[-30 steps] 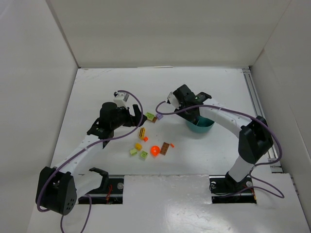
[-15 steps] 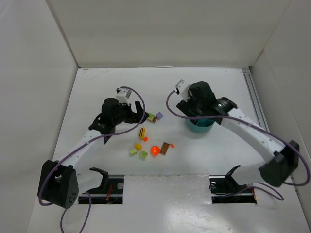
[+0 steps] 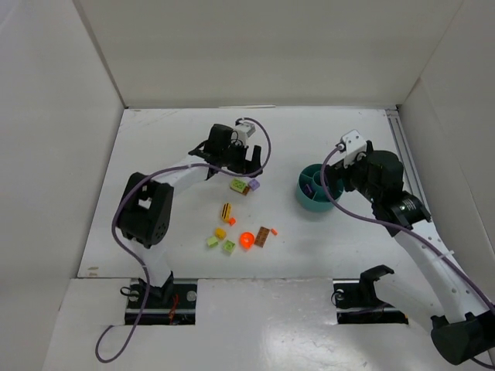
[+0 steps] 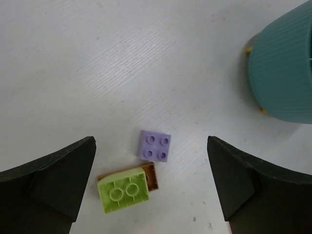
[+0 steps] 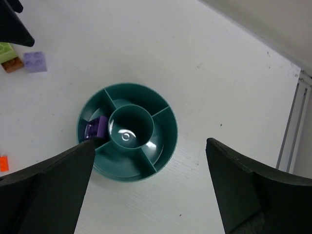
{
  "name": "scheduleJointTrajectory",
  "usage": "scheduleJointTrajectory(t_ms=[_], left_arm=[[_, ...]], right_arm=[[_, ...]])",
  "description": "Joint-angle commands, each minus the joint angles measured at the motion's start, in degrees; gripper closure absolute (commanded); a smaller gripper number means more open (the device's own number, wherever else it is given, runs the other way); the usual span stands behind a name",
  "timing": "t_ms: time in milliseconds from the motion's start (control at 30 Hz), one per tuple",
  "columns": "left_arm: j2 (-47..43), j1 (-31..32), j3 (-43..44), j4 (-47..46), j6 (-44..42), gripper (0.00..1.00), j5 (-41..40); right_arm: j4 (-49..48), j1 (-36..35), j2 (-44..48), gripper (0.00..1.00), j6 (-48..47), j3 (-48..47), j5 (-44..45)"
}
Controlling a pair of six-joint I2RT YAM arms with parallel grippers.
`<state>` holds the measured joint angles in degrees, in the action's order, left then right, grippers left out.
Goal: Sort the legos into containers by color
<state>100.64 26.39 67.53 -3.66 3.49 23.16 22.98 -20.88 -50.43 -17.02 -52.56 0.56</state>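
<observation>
The teal bowl point(image 3: 304, 195) with its containers stands right of centre. A dark purple lego point(image 5: 96, 128) lies in its left compartment point(image 5: 87, 127). My right gripper point(image 3: 340, 174) hangs open and empty above the bowl's point(image 5: 173, 134) right side. My left gripper point(image 3: 236, 158) is open above a light purple lego point(image 4: 155, 145) and a lime green lego point(image 4: 124, 193) lying upside down on a brown one point(image 4: 153, 176). It touches none of them. More legos lie nearer the arms: a round orange piece point(image 3: 247, 239), a brown brick point(image 3: 264, 236), a yellow one point(image 3: 220, 233) and lime ones point(image 3: 229, 246).
White walls close in the table at the back and on both sides. A metal rail point(image 3: 410, 166) runs along the right edge. A yellow-and-brown stack point(image 3: 227, 210) and small orange pieces point(image 3: 274, 230) lie mid-table. The bowl point(image 4: 282, 73) shows at the left wrist view's upper right.
My right gripper has opened and drawn back to the right off the bowl, uncovering the purple lego inside. My left gripper has swung farther back and right, over the lime and purple legos.
</observation>
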Motion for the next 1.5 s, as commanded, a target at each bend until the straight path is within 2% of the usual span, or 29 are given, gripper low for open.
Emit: scheduleJointTrajectory(t_ms=[0, 33, 267, 533, 633, 700, 733, 833, 867, 1000, 1133, 1267, 1333, 1467], left_arm=[[6.1, -0.3, 7.4, 5.7, -5.2, 0.05, -0.9], [7.4, -0.3, 8.4, 7.2, -5.8, 0.09, -1.4], [11.5, 4.0, 11.0, 8.8, -7.5, 0.12, -9.8], [13.1, 5.1, 9.9, 10.3, -8.8, 0.19, -9.3], [12.5, 6.1, 8.0, 10.3, -8.8, 0.25, -12.5], [12.5, 6.6, 8.0, 10.3, -8.3, 0.32, -14.3], [12.5, 6.7, 7.4, 10.3, -8.3, 0.42, -14.8], [11.4, 7.3, 7.4, 10.3, -7.8, 0.54, -14.8], [11.4, 7.8, 6.8, 10.3, -7.8, 0.61, -14.8], [9.4, 7.8, 5.7, 9.7, -7.2, 0.74, -13.8], [6.9, 7.8, 5.7, 9.2, -5.4, 0.79, -11.1], [3.3, 8.3, 5.2, 7.3, -4.1, 0.79, -6.6], [1.6, 10.0, 5.9, 6.7, -2.3, 0.79, -4.5], [-1.6, 14.9, 7.5, 3.8, 0.5, 0.79, -5.6]], right_arm=[[-2.2, 3.2, -0.3, 0.00, 1.0, 0.8, -4.4], [-2.2, 3.9, -0.9, 0.00, 0.3, 1.3, -5.2], [-2.7, 8.0, -1.4, 0.00, -1.2, 3.9, -9.3], [-3.2, 9.2, -1.4, 0.00, -1.7, 5.0, -9.9], [-3.2, 9.2, -1.9, 0.00, -1.7, 5.5, -9.9], [-3.2, 9.2, -1.9, 0.00, -1.7, 5.5, -9.9], [-3.2, 9.2, -1.9, 0.00, -1.7, 5.5, -9.9], [-3.2, 9.2, -1.3, 0.00, -1.7, 5.5, -9.3], [-3.2, 9.2, -0.6, 0.00, -1.7, 5.5, -9.3], [-2.7, 9.2, 1.7, 0.00, -0.6, 6.1, -7.9], [-2.7, 9.2, 5.3, 0.00, 1.0, 7.5, -7.9], [-2.2, 9.2, 10.5, 0.00, 5.0, 9.6, -3.3], [-1.5, 9.2, 14.3, 0.00, 6.9, 11.2, 1.4], [-1.0, 9.2, 20.7, 0.00, 9.2, 13.2, 5.9]])
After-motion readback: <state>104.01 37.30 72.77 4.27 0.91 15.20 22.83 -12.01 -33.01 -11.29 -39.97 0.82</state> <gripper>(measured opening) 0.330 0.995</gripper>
